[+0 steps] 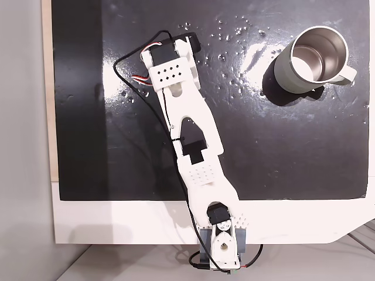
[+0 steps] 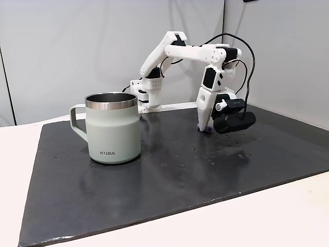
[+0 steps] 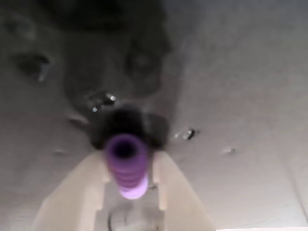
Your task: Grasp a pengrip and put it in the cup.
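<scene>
In the wrist view the light-purple ribbed pengrip (image 3: 127, 168) sits lengthwise between my two pale fingers (image 3: 82, 187), which are closing on its sides just above the dark mat. My gripper (image 3: 129, 159) is still closing on it. In a fixed view from the side, the gripper (image 2: 204, 126) points down with its tip at the mat, and a bit of purple pengrip (image 2: 206, 130) shows at that tip. The grey-green cup (image 2: 113, 134) stands upright well to the left there, handle facing left. From above, the cup (image 1: 282, 73) is at the top right and the arm (image 1: 193, 117) reaches to the top middle.
A glossy black mat (image 1: 281, 152) covers most of the white table (image 1: 117, 222). Black and red cables (image 1: 126, 64) loop beside the wrist. The arm's base (image 1: 220, 246) is clamped at the table's near edge. A grey wall (image 2: 77, 46) stands behind the mat.
</scene>
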`<state>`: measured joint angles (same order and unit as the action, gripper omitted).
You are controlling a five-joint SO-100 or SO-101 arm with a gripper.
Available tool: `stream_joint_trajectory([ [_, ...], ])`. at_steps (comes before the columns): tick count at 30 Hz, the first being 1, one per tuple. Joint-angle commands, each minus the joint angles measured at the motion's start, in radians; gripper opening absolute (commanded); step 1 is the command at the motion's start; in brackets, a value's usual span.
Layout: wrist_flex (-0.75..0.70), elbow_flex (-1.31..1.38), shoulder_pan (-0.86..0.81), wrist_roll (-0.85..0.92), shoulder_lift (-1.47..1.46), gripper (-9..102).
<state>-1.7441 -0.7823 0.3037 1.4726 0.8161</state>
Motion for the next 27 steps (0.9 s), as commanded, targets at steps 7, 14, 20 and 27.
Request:
stream_joint_trajectory([
  [7,0.005,0.057,-0.011,-0.035,0.057,2],
  [14,0.002,0.110,-0.043,-0.126,0.196,1],
  [20,-0.006,0.137,-0.106,-0.199,0.353,0],
  [27,-0.008,0.233,-0.224,-0.279,0.479,0],
])
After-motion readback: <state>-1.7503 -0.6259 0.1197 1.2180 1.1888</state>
